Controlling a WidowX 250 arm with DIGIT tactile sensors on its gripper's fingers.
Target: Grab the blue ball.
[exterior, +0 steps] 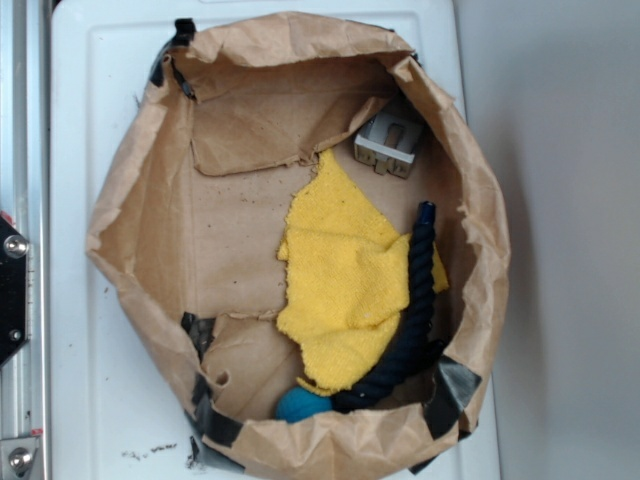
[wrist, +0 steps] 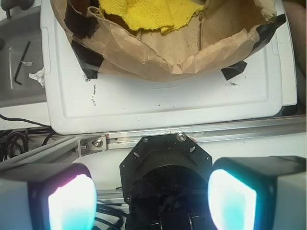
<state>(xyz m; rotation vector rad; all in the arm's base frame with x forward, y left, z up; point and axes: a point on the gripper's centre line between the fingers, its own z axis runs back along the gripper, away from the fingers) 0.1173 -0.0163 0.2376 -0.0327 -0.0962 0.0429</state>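
The blue ball [exterior: 301, 405] is a small teal sphere at the bottom of the brown paper bag [exterior: 130, 250], tucked under the yellow cloth's lower edge and touching the end of the dark navy rope [exterior: 415, 305]. In the wrist view the ball is hidden. My gripper [wrist: 151, 201] is open, its two glowing pads wide apart with nothing between them. It hovers over the robot's black base, outside the bag; the exterior view does not show it.
A yellow cloth [exterior: 340, 270] covers the bag's middle. A white and tan block [exterior: 388, 142] lies at the bag's upper right. The bag stands on a white board [wrist: 158, 103], with an aluminium rail [wrist: 192, 135] along the board's edge. Black tape patches [exterior: 455, 385] hold the bag's rim.
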